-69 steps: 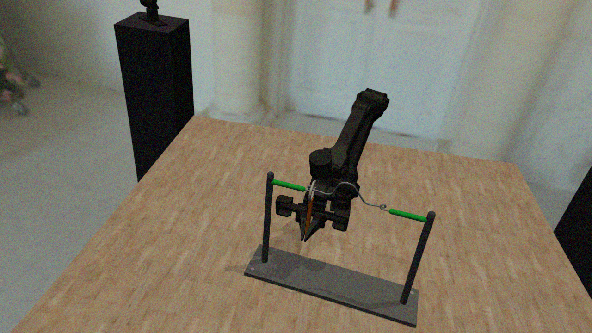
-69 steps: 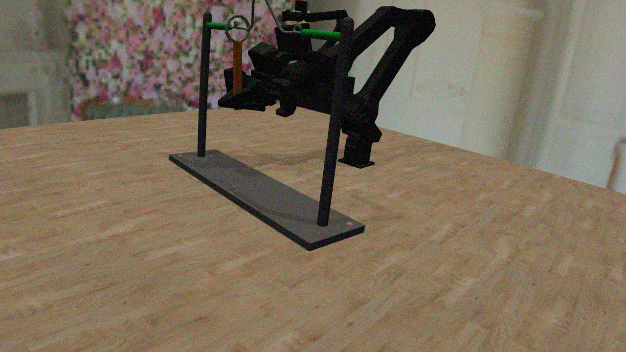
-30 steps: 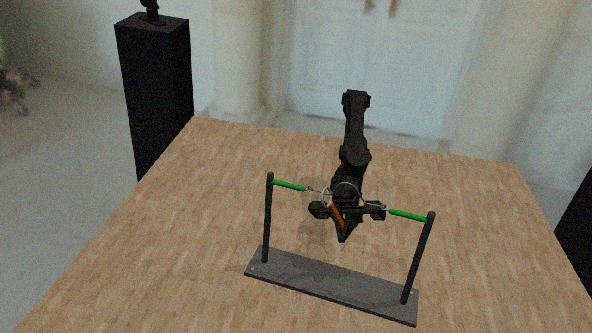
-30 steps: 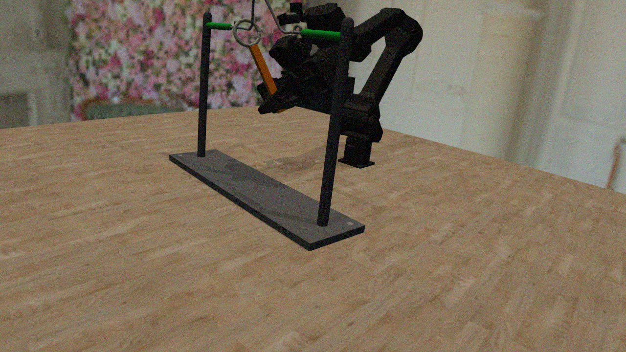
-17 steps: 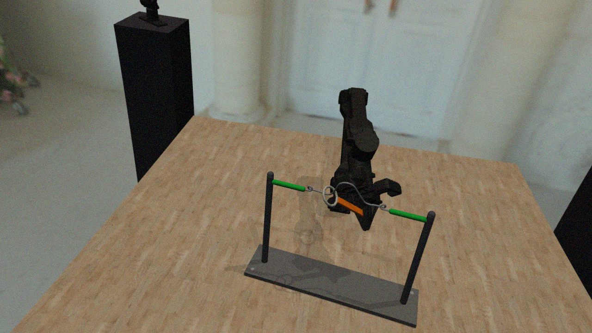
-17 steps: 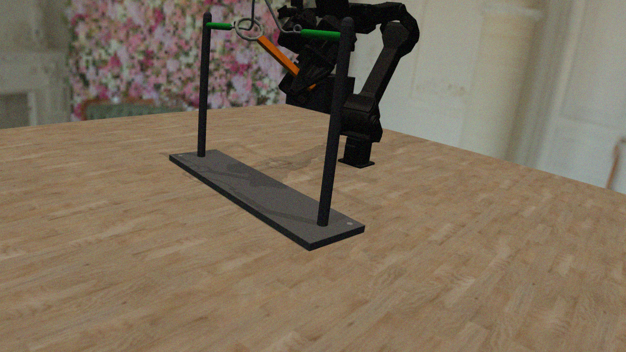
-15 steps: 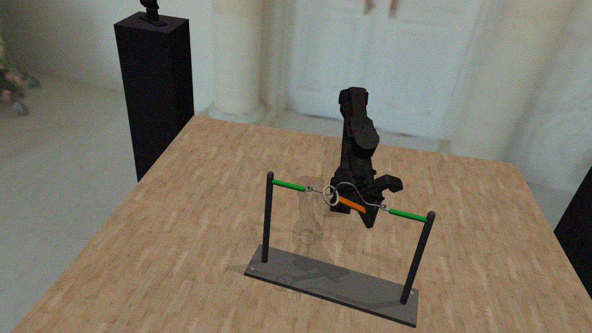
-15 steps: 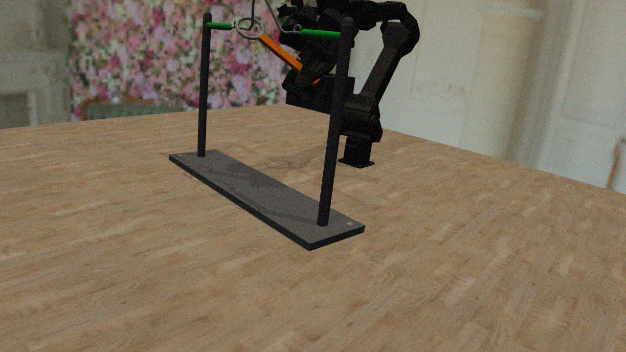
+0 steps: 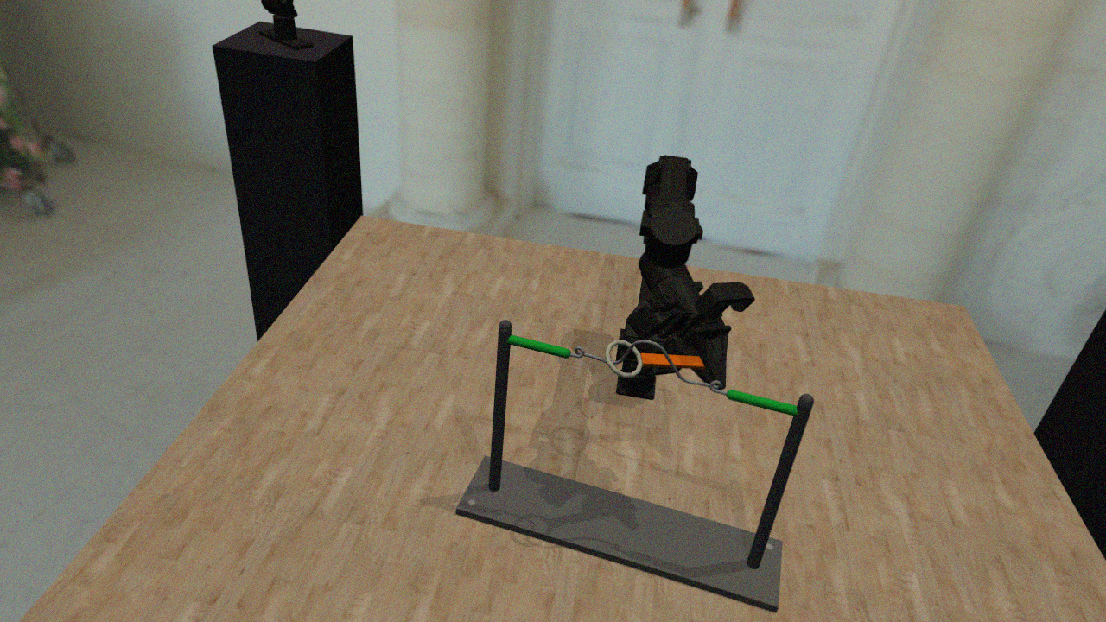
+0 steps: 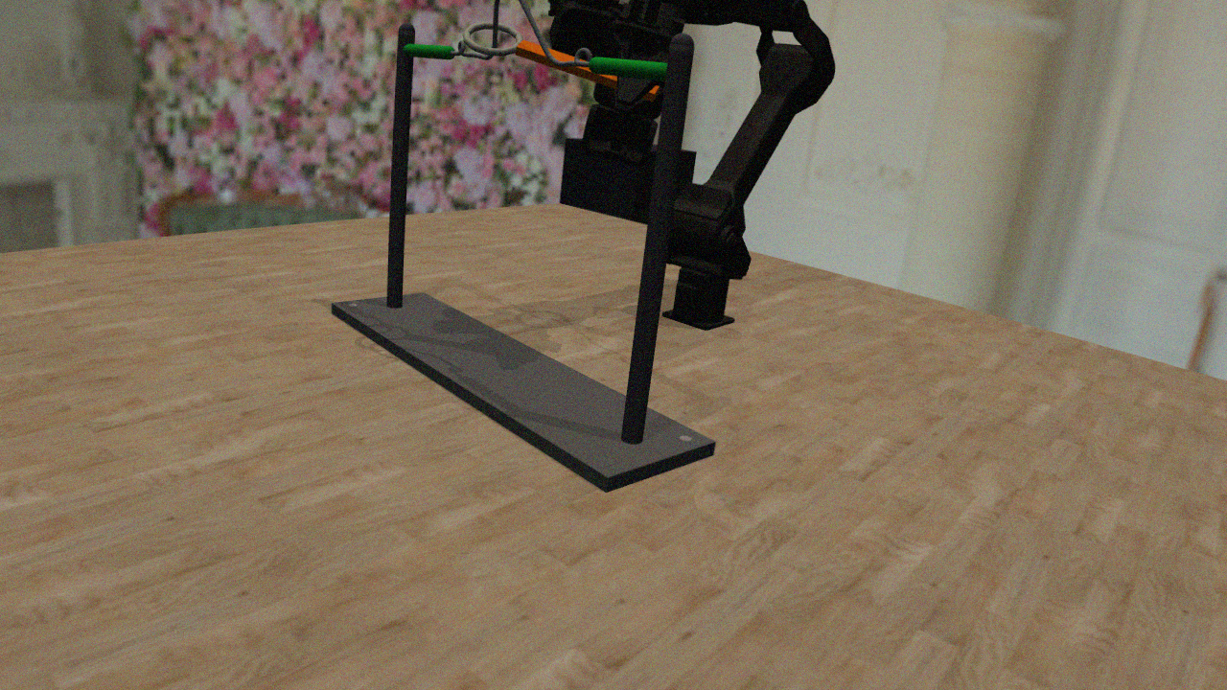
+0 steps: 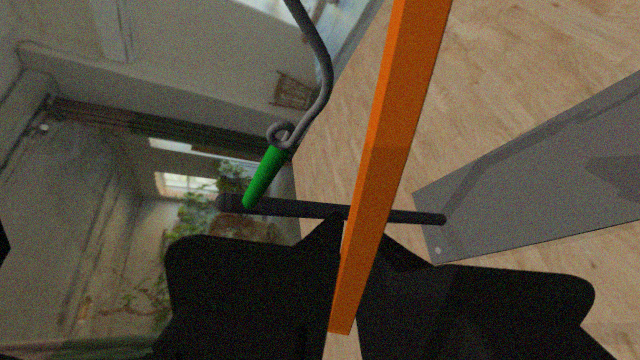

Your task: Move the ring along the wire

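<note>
The pale ring (image 9: 627,375) (image 10: 517,39) is around the grey wire (image 9: 678,374) (image 10: 532,21) (image 11: 327,75), between the left green part (image 9: 538,346) (image 10: 428,51) and the wire's hump. In the exterior view it looks nearly flat. I cannot tell whether ring and wire touch. Its orange handle (image 9: 669,359) (image 10: 548,57) (image 11: 395,120) points sideways to the right, behind the wire in the top view. My gripper (image 9: 719,377) (image 11: 343,221) is shut on the handle near its free end. The right green part (image 9: 761,402) (image 10: 630,66) is at the other end. The ring is out of the wrist view.
Dark posts stand left (image 9: 498,409) (image 10: 398,172) and right (image 9: 781,479) (image 10: 656,240) on a grey base plate (image 9: 556,506) (image 10: 548,402) (image 11: 525,200). The arm is behind the wire. In the wrist view, one green part (image 11: 265,175) and a post (image 11: 300,207) lie just beyond the fingers.
</note>
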Available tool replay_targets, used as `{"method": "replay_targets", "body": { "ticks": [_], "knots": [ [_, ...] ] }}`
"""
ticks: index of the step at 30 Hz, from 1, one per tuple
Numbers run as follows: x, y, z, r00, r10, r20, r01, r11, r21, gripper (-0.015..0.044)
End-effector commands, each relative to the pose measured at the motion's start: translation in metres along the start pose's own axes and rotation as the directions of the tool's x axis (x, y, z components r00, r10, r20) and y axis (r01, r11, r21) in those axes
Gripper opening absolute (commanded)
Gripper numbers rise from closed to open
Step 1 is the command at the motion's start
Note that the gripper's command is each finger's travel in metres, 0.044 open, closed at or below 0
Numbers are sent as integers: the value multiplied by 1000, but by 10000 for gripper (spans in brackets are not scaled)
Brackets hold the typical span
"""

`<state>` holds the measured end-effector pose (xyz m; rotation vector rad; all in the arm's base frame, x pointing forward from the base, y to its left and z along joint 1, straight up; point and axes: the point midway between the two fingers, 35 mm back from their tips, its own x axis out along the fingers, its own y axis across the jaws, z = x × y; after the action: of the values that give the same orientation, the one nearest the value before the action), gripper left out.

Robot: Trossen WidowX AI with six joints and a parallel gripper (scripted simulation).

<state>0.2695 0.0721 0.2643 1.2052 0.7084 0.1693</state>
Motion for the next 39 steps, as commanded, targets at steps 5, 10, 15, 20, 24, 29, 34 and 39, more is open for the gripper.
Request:
{"method": "replay_targets", "body": {
  "ticks": [5,10,15,20,24,29,34,39],
  "knots": [
    [-3,17,1,999,52,-11,-52,998,38,-150],
    [-3,19,1,999,49,-10,-49,998,27,-150],
    [-3,19,1,1000,27,-10,-27,1000,-9,-150],
    [-4,16,2,1000,-13,-11,12,998,-66,-150],
    [-5,9,3,998,-68,-8,66,987,-143,-150],
    [-7,-2,5,988,-153,4,149,954,-260,-150],
    [-10,-14,10,970,-242,28,235,894,-382,-150],
    [-15,-26,16,943,-326,64,313,810,-496,-150]
  ]
}}
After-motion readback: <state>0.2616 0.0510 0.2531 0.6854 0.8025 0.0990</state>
